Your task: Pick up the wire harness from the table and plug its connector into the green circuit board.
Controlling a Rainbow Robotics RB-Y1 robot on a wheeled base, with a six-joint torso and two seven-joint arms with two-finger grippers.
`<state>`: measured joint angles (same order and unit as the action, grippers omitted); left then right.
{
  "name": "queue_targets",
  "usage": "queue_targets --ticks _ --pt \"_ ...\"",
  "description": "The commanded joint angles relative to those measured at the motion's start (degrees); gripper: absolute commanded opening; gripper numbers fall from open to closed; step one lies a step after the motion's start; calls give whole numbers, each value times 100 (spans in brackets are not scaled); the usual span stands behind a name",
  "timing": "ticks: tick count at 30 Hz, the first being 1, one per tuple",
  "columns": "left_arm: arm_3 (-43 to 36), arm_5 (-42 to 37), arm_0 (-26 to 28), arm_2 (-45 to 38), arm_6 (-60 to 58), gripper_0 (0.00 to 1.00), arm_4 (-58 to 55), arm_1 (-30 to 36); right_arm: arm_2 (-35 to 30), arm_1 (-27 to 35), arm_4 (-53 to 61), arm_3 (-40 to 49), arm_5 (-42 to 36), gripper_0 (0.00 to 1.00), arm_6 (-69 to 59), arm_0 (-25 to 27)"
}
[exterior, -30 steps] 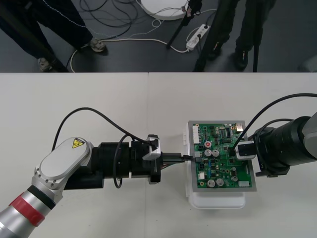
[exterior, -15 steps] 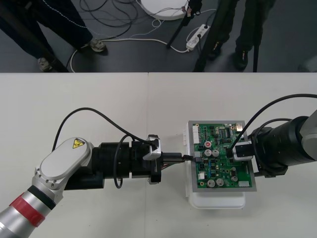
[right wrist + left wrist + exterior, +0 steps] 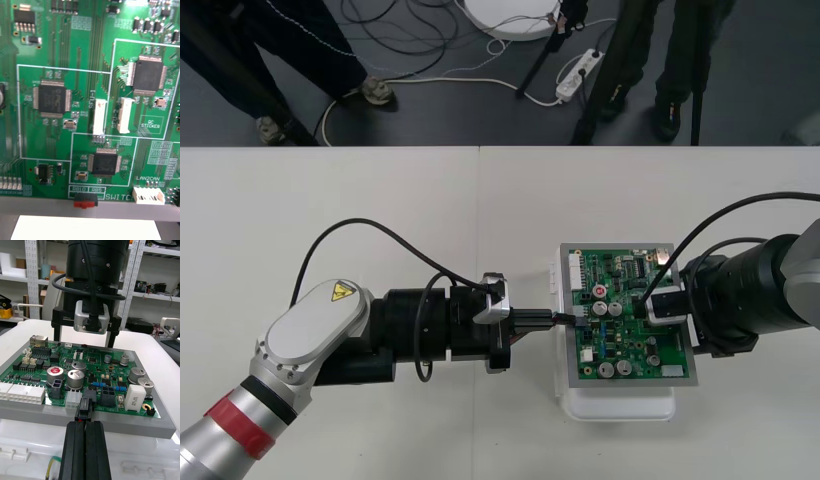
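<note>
Harness plug point(image 3: 84, 409) is pinched at the tips of the left jaws, which are closed tight on it. It sits right at the edge of the green board point(image 3: 620, 345) that faces the left arm point(image 3: 320, 345), in line with a black connector point(image 3: 91, 393). Whether it has gone in at all I cannot tell. A thin green wire point(image 3: 51, 466) trails below the jaws, over the white base point(image 3: 620, 408) on the table point(image 3: 380, 220).

The right jaws stand apart with nothing between them, over the opposite side of the board. Whether they press on it is unclear.

From here the likely trouble is a slightly crooked push. The plug could jam on the connector's rim, twist in the jaws, or shove the board along its base if nothing braces it. The trailing wire could also snag under the jaws.
</note>
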<state>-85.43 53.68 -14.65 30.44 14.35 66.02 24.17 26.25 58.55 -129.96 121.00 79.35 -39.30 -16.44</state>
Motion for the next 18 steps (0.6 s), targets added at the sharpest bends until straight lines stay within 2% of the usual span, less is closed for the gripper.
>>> queue_targets --ticks 1,18 --pt "-61 -235 -152 103 332 0 -36 -184 47 -72 -73 223 98 100 -377 -176" --pt "-61 -226 -73 111 569 0 69 -184 47 -160 -109 293 248 100 -720 -176"
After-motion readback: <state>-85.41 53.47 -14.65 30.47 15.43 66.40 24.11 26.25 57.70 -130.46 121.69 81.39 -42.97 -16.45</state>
